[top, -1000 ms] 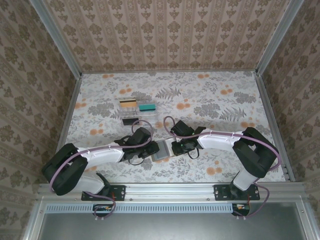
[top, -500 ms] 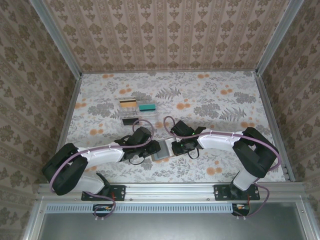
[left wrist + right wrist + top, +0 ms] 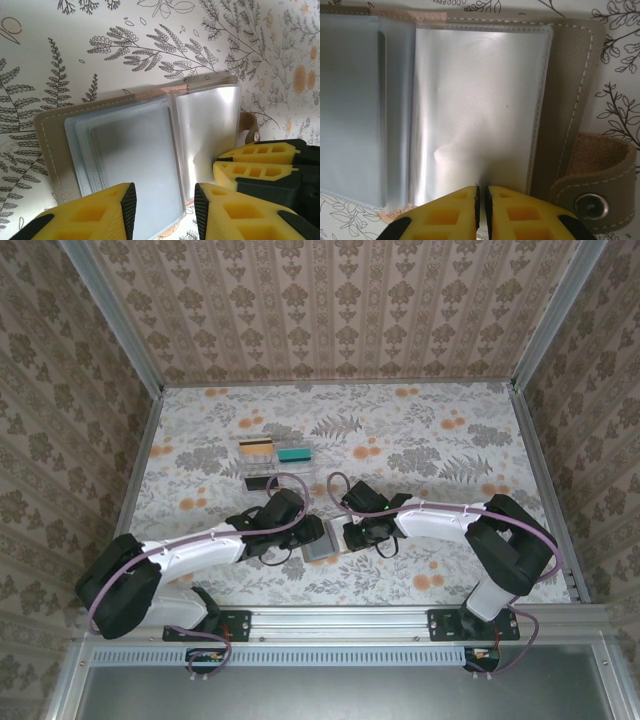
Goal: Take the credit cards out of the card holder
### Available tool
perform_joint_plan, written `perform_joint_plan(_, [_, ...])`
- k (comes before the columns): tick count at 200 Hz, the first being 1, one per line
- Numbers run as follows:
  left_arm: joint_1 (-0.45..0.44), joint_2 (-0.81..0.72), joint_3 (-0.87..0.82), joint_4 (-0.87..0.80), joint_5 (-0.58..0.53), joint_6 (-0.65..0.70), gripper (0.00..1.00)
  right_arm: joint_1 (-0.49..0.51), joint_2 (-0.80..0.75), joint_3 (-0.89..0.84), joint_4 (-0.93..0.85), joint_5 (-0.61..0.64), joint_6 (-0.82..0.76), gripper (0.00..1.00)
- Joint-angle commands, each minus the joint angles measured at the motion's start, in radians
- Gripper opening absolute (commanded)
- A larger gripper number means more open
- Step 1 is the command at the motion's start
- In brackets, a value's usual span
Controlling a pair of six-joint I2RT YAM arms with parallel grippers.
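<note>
The holder point(image 3: 322, 540) lies open and flat on the table point(image 3: 450, 430), near the front edge at the middle, directly between the two grippers. Its grey-brown cover faces down and its clear sleeves face up.

The left gripper point(image 3: 164, 212) sits at the holder's left side, its yellow fingers partly apart and gripping nothing. In the left wrist view the near edge of the left panel runs into the gap between them. One finger is over that panel's corner and the other is near the middle fold. Whether either finger touches the sleeve I cannot tell.

The right gripper point(image 3: 481, 197) comes in from the holder's right side. Its fingers are pressed almost together, with only a thin slit between them, pinching the edge of the right-hand sleeve. Just beside it, further out, the snap tab point(image 3: 592, 192) curls off the cover's edge.

A clear tray point(image 3: 275, 468) stands farther back and to the left, well apart from the holder, with cards point(image 3: 294, 454) in it: one tan, one teal, and a dark one nearer the front.
</note>
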Motion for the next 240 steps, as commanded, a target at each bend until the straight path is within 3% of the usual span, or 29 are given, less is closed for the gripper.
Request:
perform_joint_plan(1, [-0.008, 0.023, 0.025, -0.035, -0.015, 0.020, 0.39, 0.009, 0.030, -0.013, 0.002, 0.007, 0.015, 0.16])
perform_joint_plan(39, [-0.008, 0.025, 0.021, -0.078, -0.037, 0.007, 0.38, 0.009, 0.030, -0.014, 0.003, 0.006, 0.013, 0.16])
perform_joint_plan(200, [-0.009, 0.087, 0.019, 0.045, 0.038, 0.030, 0.38, 0.008, 0.033, -0.020, 0.009, 0.005, 0.018, 0.16])
perform_joint_plan(220, [-0.011, 0.081, 0.019, 0.064, 0.047, 0.041, 0.44, 0.009, 0.031, -0.023, 0.010, 0.005, 0.017, 0.16])
perform_joint_plan(240, [-0.010, 0.086, 0.016, 0.087, 0.060, 0.045, 0.56, 0.007, 0.034, -0.023, 0.010, 0.003, 0.019, 0.16])
